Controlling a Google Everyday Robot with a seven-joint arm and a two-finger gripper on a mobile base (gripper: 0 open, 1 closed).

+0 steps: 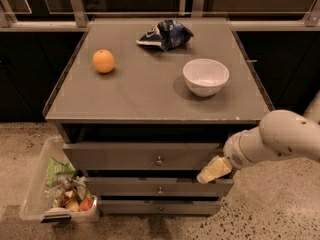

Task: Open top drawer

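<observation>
One pincer [214, 169] beside top drawer [120, 156]

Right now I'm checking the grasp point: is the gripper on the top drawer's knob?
No, the gripper is by the lower right corner of the top drawer, apart from its centre knob.
</observation>
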